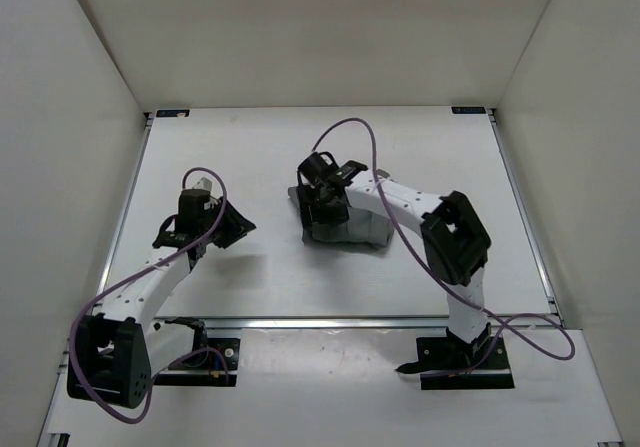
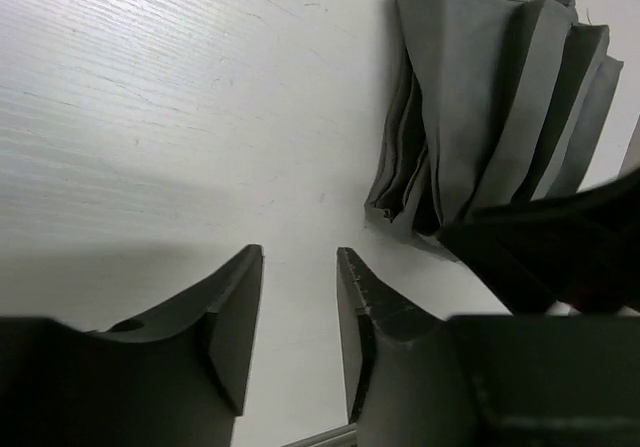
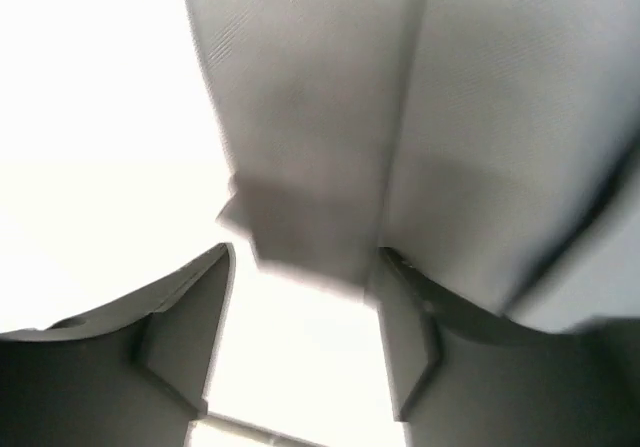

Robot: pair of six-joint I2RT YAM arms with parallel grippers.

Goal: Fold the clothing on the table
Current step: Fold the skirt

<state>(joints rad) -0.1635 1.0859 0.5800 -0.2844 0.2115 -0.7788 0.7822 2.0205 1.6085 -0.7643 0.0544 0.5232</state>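
Note:
The clothing [image 1: 350, 225] is a grey pleated bundle, folded compactly near the middle of the white table [image 1: 260, 147]. My right gripper [image 1: 322, 205] hovers over its left part. In the right wrist view, the right gripper [image 3: 305, 267] is open with only bright table between its jaws, and the blurred grey clothing [image 3: 320, 117] hangs just past the fingertips. My left gripper [image 1: 204, 185] is off to the left, apart from the bundle. In the left wrist view, the left gripper [image 2: 300, 257] is open over bare table, with the clothing [image 2: 490, 107] up and to the right.
White walls enclose the table on three sides. A metal rail [image 1: 330, 319] runs along the near edge in front of the arm bases. The dark shape [image 2: 560, 247] at the right of the left wrist view looks like part of the right arm.

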